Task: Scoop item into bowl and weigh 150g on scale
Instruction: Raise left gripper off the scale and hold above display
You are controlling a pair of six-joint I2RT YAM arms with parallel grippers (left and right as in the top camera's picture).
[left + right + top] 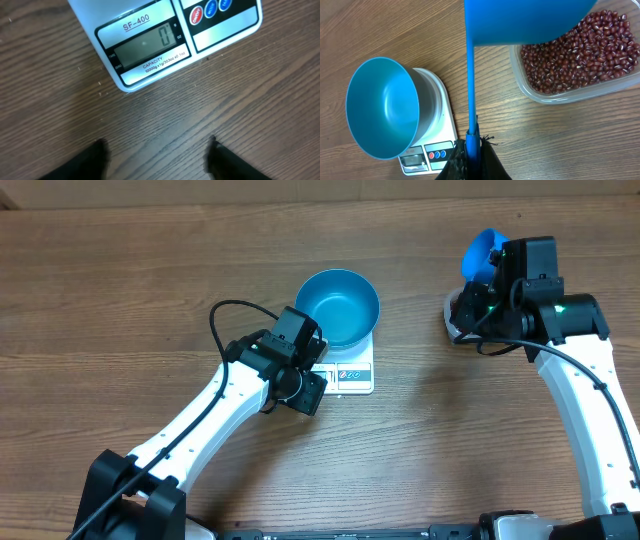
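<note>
Empty bowl on scale, scoop raised.
Overhead: the bowl sits on the scale. Left wrist: left gripper spread, holding nothing. Right wrist: right gripper clamped on the scoop handle; beans in tub look loose, light and likely to roll, so scoop deep.

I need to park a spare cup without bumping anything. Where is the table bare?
Free: the strip between the scale and the tub, and the wide stretch left of the bowl. Crowded: by the scale's display, where the left gripper hovers open, and at the tub, where the right gripper holds the scoop.
</note>
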